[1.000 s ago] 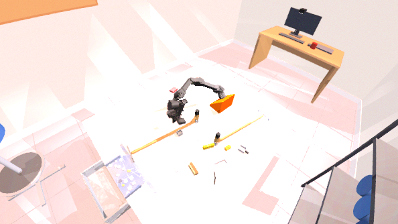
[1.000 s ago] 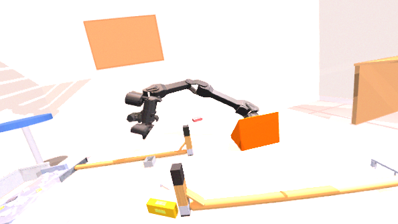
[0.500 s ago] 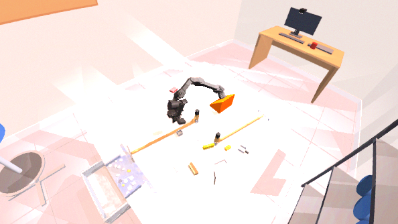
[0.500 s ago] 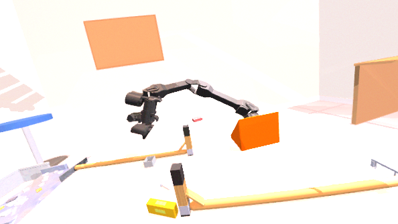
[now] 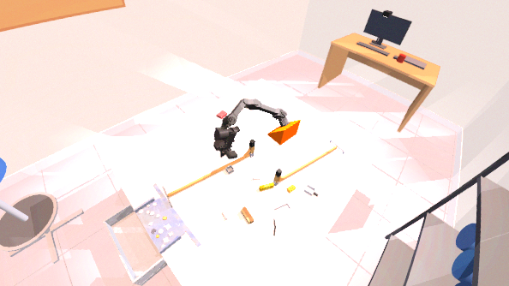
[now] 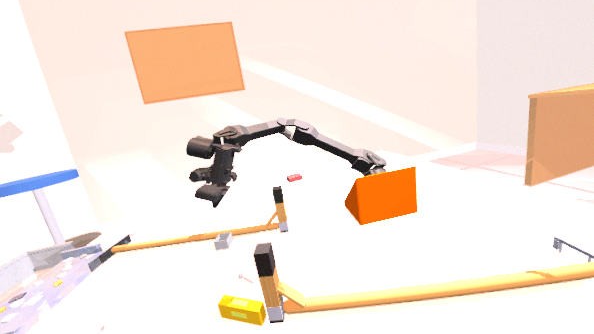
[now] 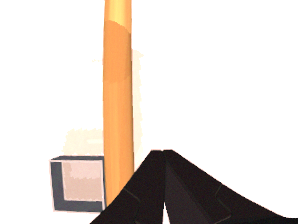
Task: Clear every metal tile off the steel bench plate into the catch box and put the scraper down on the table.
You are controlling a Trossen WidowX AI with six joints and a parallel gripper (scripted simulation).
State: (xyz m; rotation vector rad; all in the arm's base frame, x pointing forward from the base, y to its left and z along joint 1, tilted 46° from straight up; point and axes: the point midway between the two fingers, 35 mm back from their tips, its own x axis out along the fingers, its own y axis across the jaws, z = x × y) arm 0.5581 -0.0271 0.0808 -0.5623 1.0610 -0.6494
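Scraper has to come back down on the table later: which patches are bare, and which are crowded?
Bare: between the orange wedge and the far scraper's blade end; also beyond the gripper, around the red block. Crowded: the yellow blocks, the screws, the tiled plate.

the single arm (image 6: 300, 134) rises from its base, bends at the elbow and reaches out level, its wrist turned straight down so the gripper (image 6: 212, 196) hangs above the table with both jaws pressed together, holding nothing.
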